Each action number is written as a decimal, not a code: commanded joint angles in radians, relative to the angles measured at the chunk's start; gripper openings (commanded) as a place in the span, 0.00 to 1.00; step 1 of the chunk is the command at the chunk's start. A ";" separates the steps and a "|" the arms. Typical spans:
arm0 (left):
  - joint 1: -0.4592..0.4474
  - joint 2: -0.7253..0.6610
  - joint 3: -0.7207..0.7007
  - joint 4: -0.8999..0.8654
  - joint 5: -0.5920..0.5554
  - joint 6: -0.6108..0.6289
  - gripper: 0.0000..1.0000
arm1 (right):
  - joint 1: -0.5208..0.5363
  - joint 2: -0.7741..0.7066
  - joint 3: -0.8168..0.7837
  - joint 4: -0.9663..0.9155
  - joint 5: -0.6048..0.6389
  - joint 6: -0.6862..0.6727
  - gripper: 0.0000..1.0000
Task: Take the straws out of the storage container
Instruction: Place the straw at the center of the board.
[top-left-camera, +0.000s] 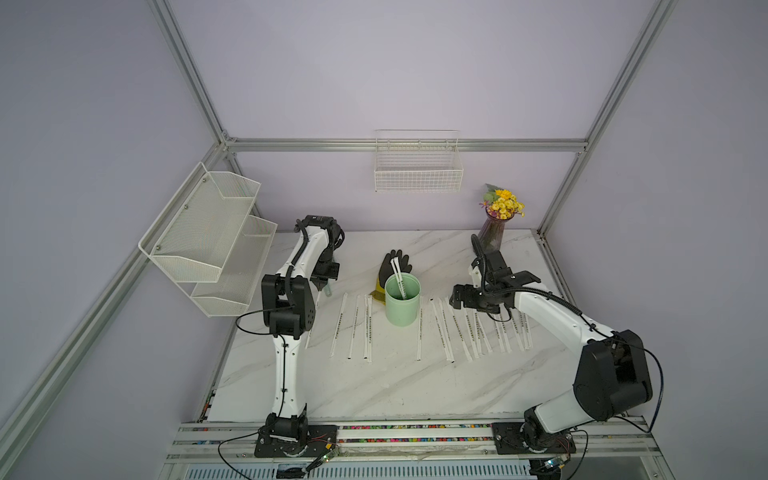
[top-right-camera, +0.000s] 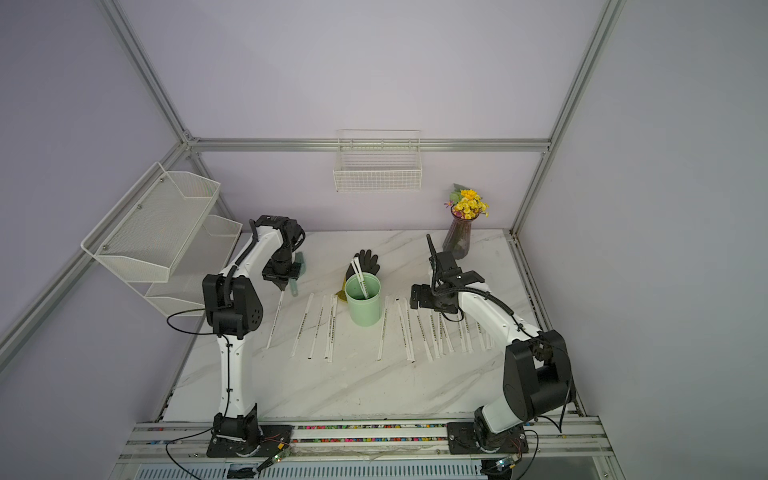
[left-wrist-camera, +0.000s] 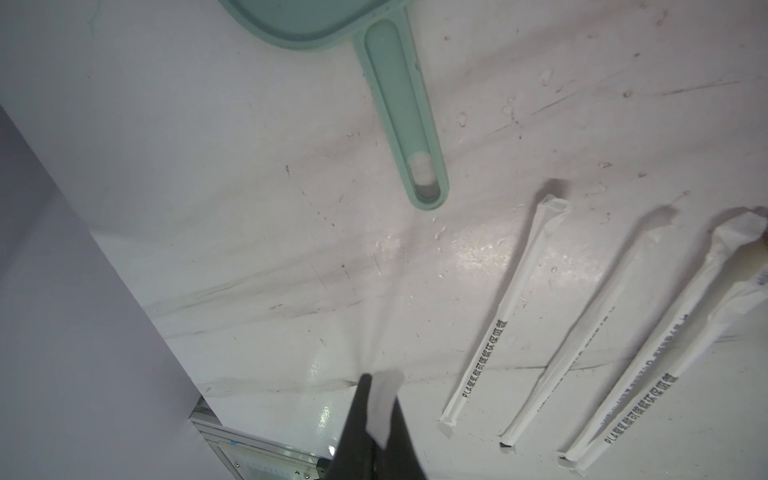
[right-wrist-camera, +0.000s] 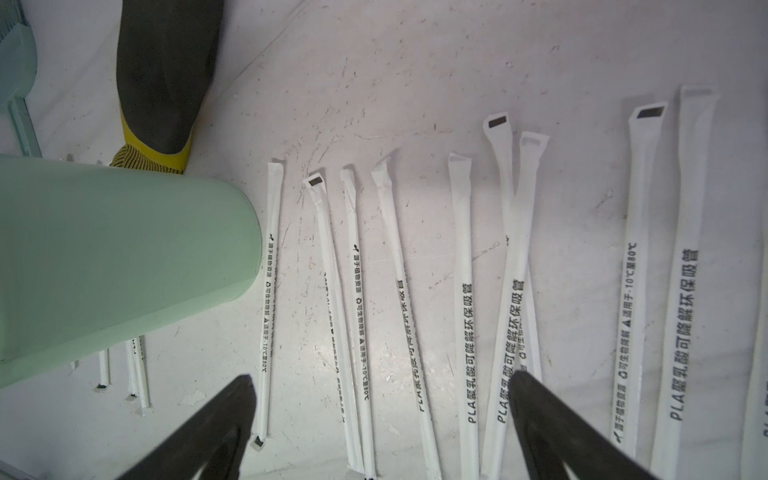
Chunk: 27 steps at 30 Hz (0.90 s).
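In both top views we see one mint-green cup (top-left-camera: 402, 311) upright mid-surface (top-left-camera: 374, 386), with two straws (top-left-camera: 399, 278) leaning inside it. The others lie flat in rows, four or five on the left arm's side and more on the right than we can count there. One black glove (top-left-camera: 405, 264) lies just behind the cup. In the left wrist view, the left tool (left-wrist-camera: 380, 409) is clamped on one straw's paper end, with three whole straws and part of a fourth nearby. In the right wrist view, the right tool (right-wrist-camera: 386, 415) hangs spread apart over nine straws beside the cup, a tenth cut off at the edge.
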 joint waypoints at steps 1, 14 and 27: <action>0.013 0.014 0.035 -0.013 0.028 -0.005 0.05 | -0.006 0.016 -0.004 0.013 -0.006 -0.013 0.97; 0.053 0.064 0.054 0.011 0.045 0.003 0.07 | -0.005 0.040 -0.008 0.020 -0.011 -0.014 0.97; 0.056 0.078 0.002 0.051 0.074 0.021 0.11 | -0.006 0.064 0.002 0.022 -0.018 -0.011 0.97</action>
